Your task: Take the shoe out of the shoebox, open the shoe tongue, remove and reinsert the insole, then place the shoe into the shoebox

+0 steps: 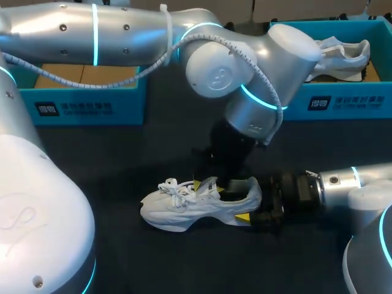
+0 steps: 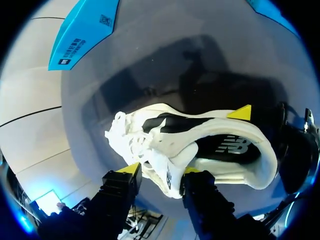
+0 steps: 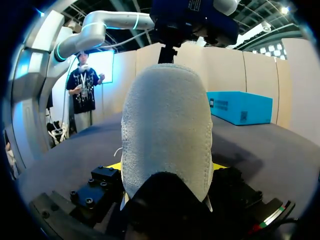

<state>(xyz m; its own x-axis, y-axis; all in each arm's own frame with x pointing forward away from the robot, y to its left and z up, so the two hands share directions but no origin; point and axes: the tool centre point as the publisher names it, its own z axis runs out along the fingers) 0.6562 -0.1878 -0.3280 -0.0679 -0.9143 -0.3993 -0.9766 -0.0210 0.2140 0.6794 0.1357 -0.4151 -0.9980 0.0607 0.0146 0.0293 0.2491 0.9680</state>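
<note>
A white shoe (image 1: 184, 208) lies on its sole on the dark table, toe to the left. My right gripper (image 1: 250, 207) comes in from the right and is shut on the shoe's heel (image 3: 167, 125), with a yellow tip on each side. My left gripper (image 1: 213, 184) hangs over the shoe's opening. In the left wrist view the raised tongue (image 2: 165, 167) stands between the open left gripper (image 2: 161, 171), whose fingers sit close on either side. The dark insole (image 2: 227, 147) shows inside the shoe.
An open blue shoebox (image 1: 86, 101) stands at the back left. A second blue shoebox (image 1: 343, 104) at the back right holds another white shoe (image 1: 343, 55). My left arm's elbow (image 1: 220, 67) hangs over the table's middle.
</note>
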